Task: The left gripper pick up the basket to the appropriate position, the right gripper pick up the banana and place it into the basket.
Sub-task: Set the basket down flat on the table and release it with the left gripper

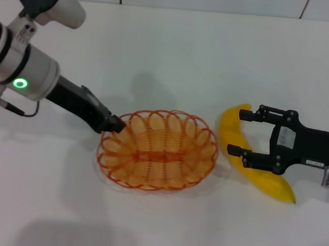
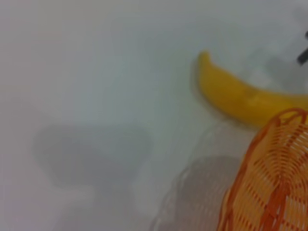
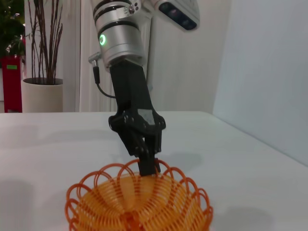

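Orange wire basket [image 1: 157,156] pinched at its rim by left claw [image 1: 117,124]; right claw [image 1: 244,135] spread above banana [image 1: 232,128] beside it.

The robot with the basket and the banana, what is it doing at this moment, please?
The left gripper is at the rim of the orange basket, with its jaws closed on the scalloped edge, as the right wrist view shows. The basket is held above the white table. The right gripper is beside the basket with its jaws open above the yellow banana, which lies on the table. The banana is not yet in the basket.
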You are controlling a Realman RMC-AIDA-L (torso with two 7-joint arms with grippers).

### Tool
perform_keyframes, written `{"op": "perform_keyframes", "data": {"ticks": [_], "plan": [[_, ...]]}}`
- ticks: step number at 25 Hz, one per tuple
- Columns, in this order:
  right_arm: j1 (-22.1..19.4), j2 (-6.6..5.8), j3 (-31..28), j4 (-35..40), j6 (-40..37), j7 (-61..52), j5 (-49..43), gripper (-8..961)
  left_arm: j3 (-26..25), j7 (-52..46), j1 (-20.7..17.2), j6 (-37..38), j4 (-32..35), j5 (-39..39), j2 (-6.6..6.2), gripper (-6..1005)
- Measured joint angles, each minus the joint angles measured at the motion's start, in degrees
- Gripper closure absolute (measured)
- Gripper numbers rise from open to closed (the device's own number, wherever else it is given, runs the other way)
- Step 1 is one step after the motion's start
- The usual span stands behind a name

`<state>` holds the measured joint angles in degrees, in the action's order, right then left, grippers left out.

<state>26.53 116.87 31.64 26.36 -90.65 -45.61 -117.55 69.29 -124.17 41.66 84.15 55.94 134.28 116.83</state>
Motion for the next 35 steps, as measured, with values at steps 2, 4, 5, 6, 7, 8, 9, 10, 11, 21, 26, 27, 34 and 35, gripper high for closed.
{"op": "perform_keyframes", "data": {"ticks": [2,4,5,6,7,8,9,10,11,21,26,27,34,35], "plan": [[0.29,-0.04,0.0,0.0,-0.01,-0.01,0.01,243,0.07,-0.09,0.63,-0.77,-1.68,-1.35,-0.01,953],[0.59,-0.05,0.08,-0.02,0.0,-0.01,0.02,244,0.1,-0.28,1.17,-1.36,-3.36,-1.83,-0.05,954],[0.68,-0.04,0.14,-0.04,-0.01,-0.01,0.02,244,0.11,-0.31,1.33,-1.62,-3.97,-1.83,-0.05,954],[0.76,-0.02,0.2,-0.05,-0.01,-0.01,0.03,245,0.12,-0.32,1.49,-1.96,-4.47,-1.83,-0.05,954],[0.79,0.0,0.23,-0.06,-0.02,0.0,0.03,245,0.12,-0.31,1.6,-2.32,-4.84,-1.77,-0.05,954],[0.85,0.0,0.23,-0.06,-0.02,-0.01,0.04,246,0.14,-0.25,1.81,-2.76,-5.4,-1.68,-0.07,954],[0.88,0.0,0.22,-0.07,-0.02,-0.01,0.04,246,0.14,-0.16,2.03,-3.15,-5.84,-1.58,-0.08,954],[0.9,0.01,0.2,-0.08,-0.03,0.0,0.04,246,0.15,-0.07,2.34,-3.62,-6.38,-1.44,-0.1,953],[0.93,0.01,0.2,-0.08,-0.03,-0.01,0.04,247,0.15,0.09,2.72,-4.11,-7.06,-1.36,-0.14,953],[1.15,0.03,0.36,-0.09,-0.06,0.0,0.04,250,3.0,1.11,3.98,-4.99,-8.41,-1.14,-0.45,951],[1.16,0.02,0.36,-0.09,0.1,0.0,0.04,252,3.87,1.66,4.29,-5.08,-8.44,-1.13,-0.3,944],[1.16,0.03,0.36,-0.17,0.13,0.0,0.04,252,3.88,1.69,4.29,-5.11,-8.45,-1.18,-0.27,942],[1.16,-0.05,0.19,-0.7,0.25,0.0,0.04,255,3.92,1.72,4.3,-5.15,-8.38,-1.38,-0.29,932],[1.16,-0.05,0.18,-0.7,0.29,0.0,0.04,255,3.92,1.7,4.3,-5.15,-8.34,-1.39,-0.29,931]]}}
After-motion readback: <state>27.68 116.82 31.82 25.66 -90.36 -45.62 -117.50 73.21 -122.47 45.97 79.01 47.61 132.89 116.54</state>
